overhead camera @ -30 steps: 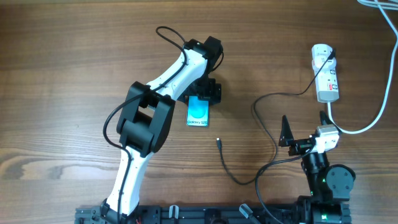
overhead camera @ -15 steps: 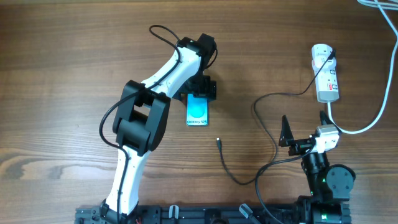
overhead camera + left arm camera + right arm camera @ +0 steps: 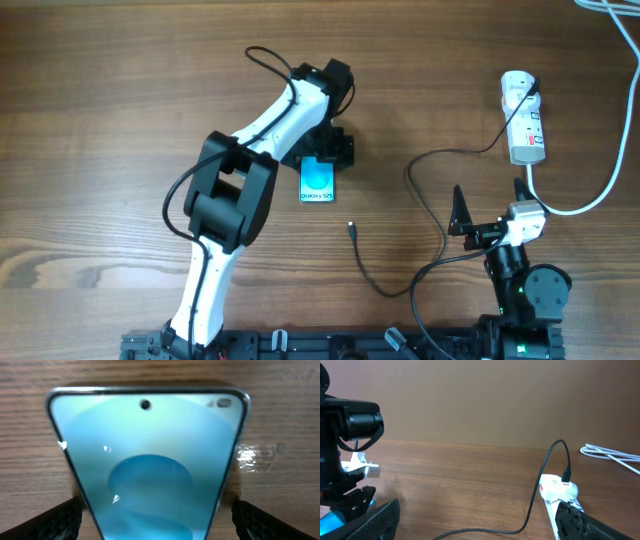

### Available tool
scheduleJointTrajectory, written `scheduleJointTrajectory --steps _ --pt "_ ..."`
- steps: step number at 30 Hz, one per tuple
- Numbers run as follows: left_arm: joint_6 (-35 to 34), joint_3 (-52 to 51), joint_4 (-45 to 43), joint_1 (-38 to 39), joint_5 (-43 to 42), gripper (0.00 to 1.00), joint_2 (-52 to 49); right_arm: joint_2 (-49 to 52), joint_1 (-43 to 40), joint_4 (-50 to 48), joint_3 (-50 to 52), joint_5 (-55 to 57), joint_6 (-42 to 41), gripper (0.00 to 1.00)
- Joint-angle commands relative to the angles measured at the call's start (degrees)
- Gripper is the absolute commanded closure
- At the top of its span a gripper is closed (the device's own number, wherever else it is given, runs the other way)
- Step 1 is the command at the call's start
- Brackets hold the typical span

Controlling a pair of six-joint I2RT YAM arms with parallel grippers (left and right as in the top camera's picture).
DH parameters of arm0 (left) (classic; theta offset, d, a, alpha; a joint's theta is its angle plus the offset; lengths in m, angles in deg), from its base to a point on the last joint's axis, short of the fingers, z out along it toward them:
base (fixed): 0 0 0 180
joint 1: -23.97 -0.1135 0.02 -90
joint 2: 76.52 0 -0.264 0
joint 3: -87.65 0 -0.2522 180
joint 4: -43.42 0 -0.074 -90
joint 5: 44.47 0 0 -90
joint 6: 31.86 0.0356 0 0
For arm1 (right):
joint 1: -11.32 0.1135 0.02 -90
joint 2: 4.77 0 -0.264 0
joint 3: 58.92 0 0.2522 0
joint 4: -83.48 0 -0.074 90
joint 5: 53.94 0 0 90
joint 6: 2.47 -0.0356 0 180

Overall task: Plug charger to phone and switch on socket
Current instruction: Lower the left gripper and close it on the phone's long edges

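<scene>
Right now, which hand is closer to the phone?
Left. The left hand sits over the phone's far end, fingers open on either side of it. The right hand is well off to the phone's right, beyond the charger tip, open and empty.

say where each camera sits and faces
overhead: above brown wooden table, facing down; left arm and right arm show
left wrist: on left arm, facing down at flat cyan-screened phone; open left jaws flank it
right wrist: low, facing across table at short white power strip; open right jaws at bottom
shared: overhead and left wrist see the phone
</scene>
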Motion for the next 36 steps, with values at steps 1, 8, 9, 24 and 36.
scheduleJointTrajectory --steps 1,8,9,24,36 --pt "-0.74 -2.34 0.13 0.63 -1.88 0.00 -2.21 -0.09 0.28 -0.31 0.07 0.50 -0.31 0.00" --pt "-0.70 -2.34 2.32 0.52 -1.86 0.00 -2.21 -0.09 0.28 -0.31 0.07 0.50 -0.28 0.00" --pt "-0.72 -2.34 2.29 0.52 -1.86 0.00 -2.21 -0.09 0.28 -0.31 0.07 0.50 -0.28 0.00" --pt "-0.46 -2.36 0.81 0.37 -1.84 0.00 -2.21 -0.09 0.28 -0.31 0.07 0.50 -0.26 0.00" --pt "0.15 -6.36 -0.11 -0.02 -1.22 0.01 -2.21 -0.09 0.28 -0.31 0.07 0.50 -0.26 0.00"
